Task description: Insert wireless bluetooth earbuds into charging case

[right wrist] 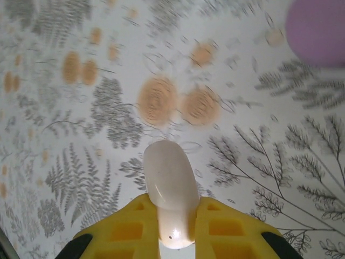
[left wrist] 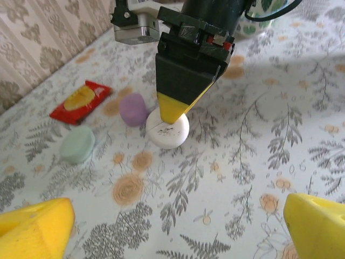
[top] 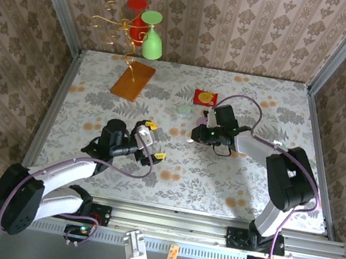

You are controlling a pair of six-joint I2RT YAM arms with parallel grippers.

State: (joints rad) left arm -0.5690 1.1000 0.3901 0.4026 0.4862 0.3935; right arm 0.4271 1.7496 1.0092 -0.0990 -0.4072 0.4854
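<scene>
My right gripper is shut on a pale whitish pebble-shaped charging case, which stands on edge on the floral table, lid closed. The left wrist view looks at it from across the table: the white case sits under the right gripper's yellow fingertips. From above, that case lies at mid-table. My left gripper hangs open to the case's left, nothing between its fingers. The earbuds are hidden.
A purple case lies just beside the white one, and a green case and a red packet lie further off. A brown board and a wire stand with red and green cups stand at the back left.
</scene>
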